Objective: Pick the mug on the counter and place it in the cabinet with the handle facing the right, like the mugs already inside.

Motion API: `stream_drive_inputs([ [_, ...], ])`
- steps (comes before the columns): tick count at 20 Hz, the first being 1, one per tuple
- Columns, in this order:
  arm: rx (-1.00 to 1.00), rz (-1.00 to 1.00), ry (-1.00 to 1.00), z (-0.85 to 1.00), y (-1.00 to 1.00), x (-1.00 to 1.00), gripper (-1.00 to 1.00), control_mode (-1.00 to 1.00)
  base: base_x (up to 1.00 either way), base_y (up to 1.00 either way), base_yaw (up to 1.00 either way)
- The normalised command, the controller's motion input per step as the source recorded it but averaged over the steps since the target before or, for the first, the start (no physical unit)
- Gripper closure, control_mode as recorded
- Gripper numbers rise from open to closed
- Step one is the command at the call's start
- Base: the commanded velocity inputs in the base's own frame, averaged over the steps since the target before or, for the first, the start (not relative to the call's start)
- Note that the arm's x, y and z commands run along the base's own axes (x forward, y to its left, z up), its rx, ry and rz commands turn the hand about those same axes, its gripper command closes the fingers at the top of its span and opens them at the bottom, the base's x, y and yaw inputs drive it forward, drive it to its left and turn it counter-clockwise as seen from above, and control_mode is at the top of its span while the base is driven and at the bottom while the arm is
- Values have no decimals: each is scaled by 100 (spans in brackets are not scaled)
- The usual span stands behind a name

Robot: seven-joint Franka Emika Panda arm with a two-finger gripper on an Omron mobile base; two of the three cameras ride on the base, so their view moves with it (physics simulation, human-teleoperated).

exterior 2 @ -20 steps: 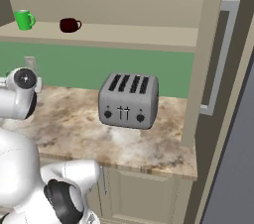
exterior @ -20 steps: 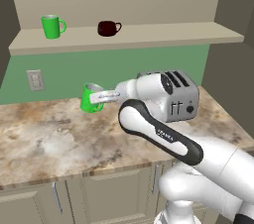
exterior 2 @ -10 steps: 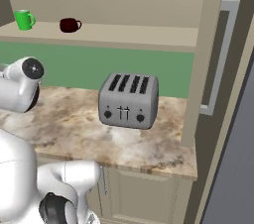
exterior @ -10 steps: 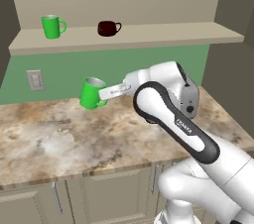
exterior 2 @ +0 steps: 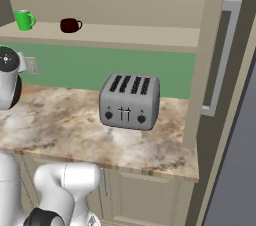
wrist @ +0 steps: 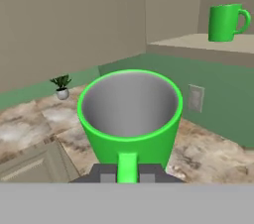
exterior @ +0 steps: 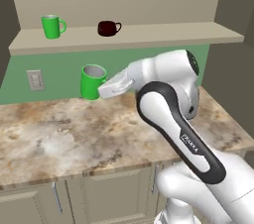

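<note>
Hand view: mug (wrist: pixel 130 114) in closed jaws

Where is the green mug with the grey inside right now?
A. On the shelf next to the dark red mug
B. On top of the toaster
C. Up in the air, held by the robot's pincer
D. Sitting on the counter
C: the mug hangs clear above the counter, with the pincer shut on its handle.

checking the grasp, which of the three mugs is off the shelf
The green mug with the grey inside, held by the gripper above the counter. The other green mug and the red mug stand on the shelf.
</note>
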Motion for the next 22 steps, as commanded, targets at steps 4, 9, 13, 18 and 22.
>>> stream_drive_inputs([
  [4,-1,0,-20,46,-19,-12,100,-100,0,0,0],
  [9,0,0,-12,32,-39,0,100,-100,0,0,0],
  [13,0,0,-5,21,-42,0,100,-100,0,0,0],
  [18,0,0,-6,34,-36,0,100,-100,0,0,0],
  [22,0,0,-3,28,-32,8,100,-100,0,0,0],
])
